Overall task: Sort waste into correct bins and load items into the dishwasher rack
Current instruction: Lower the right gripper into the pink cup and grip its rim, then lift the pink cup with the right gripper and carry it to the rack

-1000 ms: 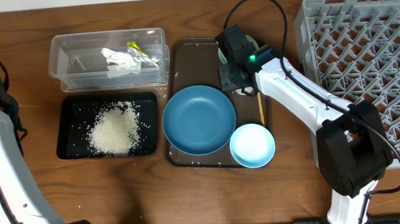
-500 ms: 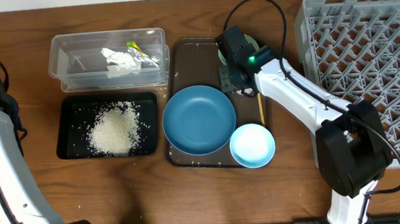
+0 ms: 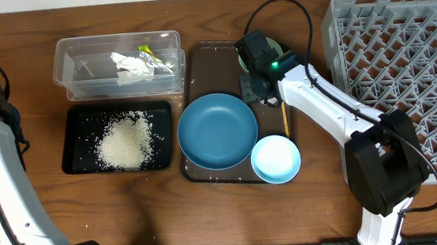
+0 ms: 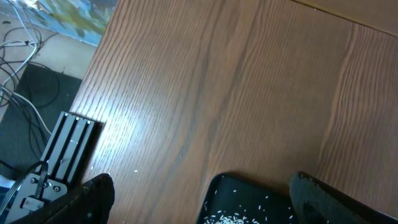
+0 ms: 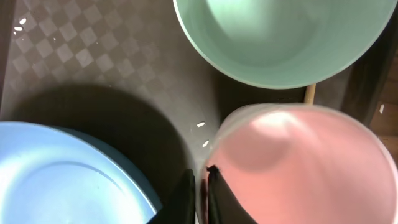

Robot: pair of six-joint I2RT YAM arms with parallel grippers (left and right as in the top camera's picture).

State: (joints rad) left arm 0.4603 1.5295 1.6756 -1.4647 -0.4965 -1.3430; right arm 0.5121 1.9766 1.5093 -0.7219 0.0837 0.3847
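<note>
- Surface: a brown wood-grain table (image 3: 132, 217). In the left wrist view, its edge gives onto a dark floor (image 4: 31, 93) with loose cables (image 4: 15, 50) and a black ridged rail (image 4: 68, 146).
- Left gripper (image 4: 202, 183): jaws wide apart, holding nothing, above bare wood beside the black tray (image 3: 79, 162).
- Right gripper (image 5: 200, 171): fingers pinched onto the rim of the cup (image 5: 298, 168), one on each side of the wall.
- The cup stands on the brown tray (image 3: 205, 60), just beside the green bowl (image 5: 280, 37) and near the plate (image 3: 218, 130).
- A chopstick (image 3: 285, 118) lies along the brown tray's right side.
- The blue bowl (image 3: 276, 159) sits at that tray's near right corner.
- Tub (image 3: 118, 64): contains crumpled paper (image 3: 128, 64) and a wrapper (image 3: 147, 51).
- Black tray: holds a heap of rice (image 3: 125, 141), with stray grains around it.
- Rack (image 3: 405, 74): on the table's right side, apart from the brown tray.
</note>
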